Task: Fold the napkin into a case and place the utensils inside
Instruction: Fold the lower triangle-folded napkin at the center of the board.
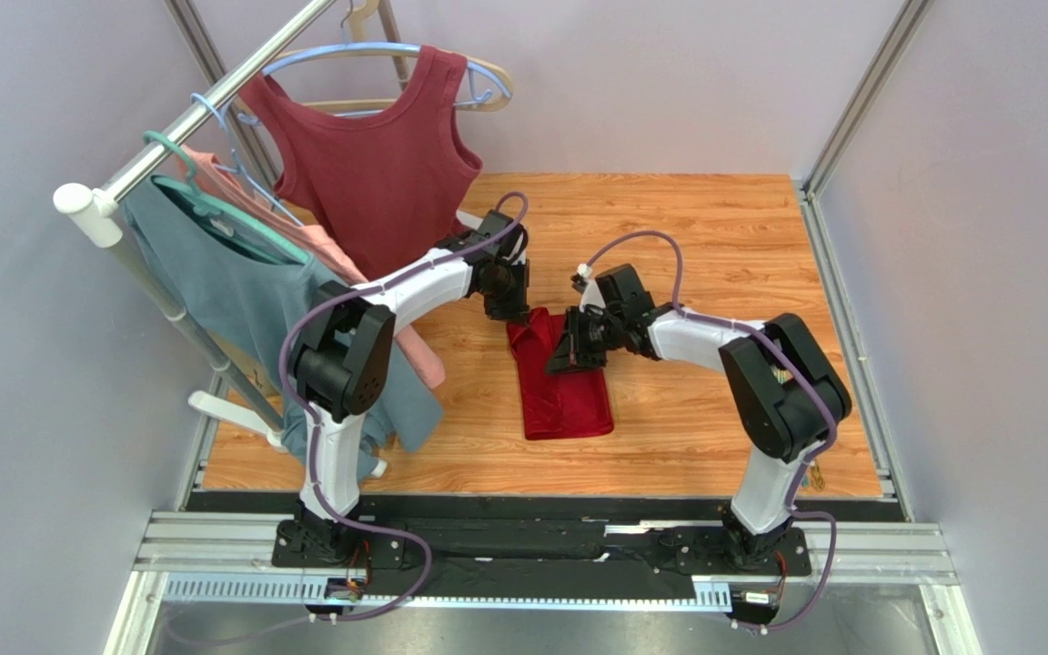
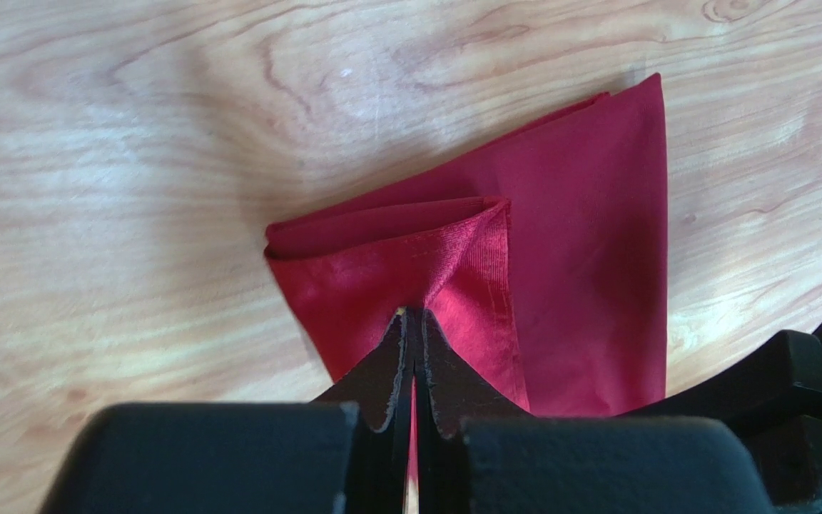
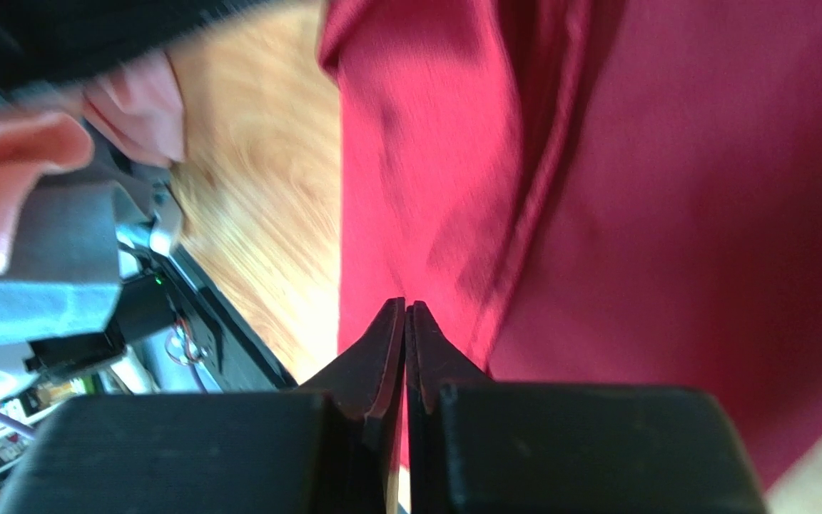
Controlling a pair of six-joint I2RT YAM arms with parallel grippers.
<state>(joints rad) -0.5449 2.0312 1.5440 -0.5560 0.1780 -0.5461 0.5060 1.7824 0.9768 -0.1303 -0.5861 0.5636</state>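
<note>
Crimson napkin (image 1: 567,389) lies folded at the middle of the wooden tabletop (image 1: 721,246). You have both sets of jaws clenched on it. The left jaws pinch a puckered top layer near its upper edge, and the right jaws appear to nip a fold edge at its upper right. Pull unevenly and this thin, slick cloth could slip free, or the fold could drag open. Utensils show in part by the right arm.

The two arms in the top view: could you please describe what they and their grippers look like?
Left arm and right arm match: white tubular links between bulky black joint housings, with a lilac cable looping along each. Left gripper and right gripper are black, with blocky bodies and two flat fingers tapering to thin tips with rough inner edges.
</note>
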